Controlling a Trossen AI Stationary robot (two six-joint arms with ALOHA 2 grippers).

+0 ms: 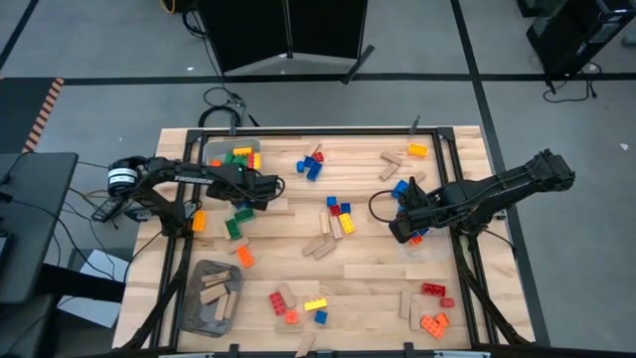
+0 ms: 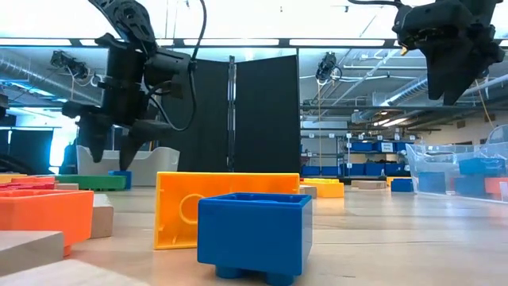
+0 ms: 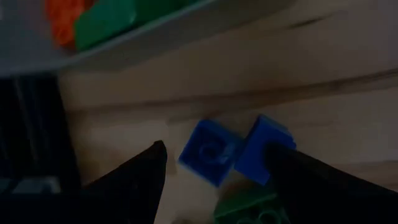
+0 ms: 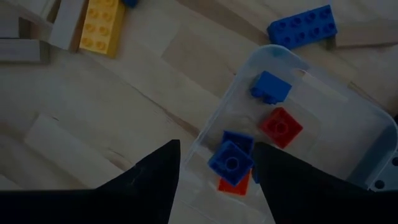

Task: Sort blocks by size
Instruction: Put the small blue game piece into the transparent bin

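No readable text or labels anywhere.

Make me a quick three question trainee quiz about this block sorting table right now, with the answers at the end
1. True or false: the right gripper hangs over a clear bin.
2. What colour are the two small blocks ahead of the left gripper?
3. The grey bin holds: A) wooden pieces B) red bricks C) nothing.

Key: 1 true; 2 blue; 3 A.
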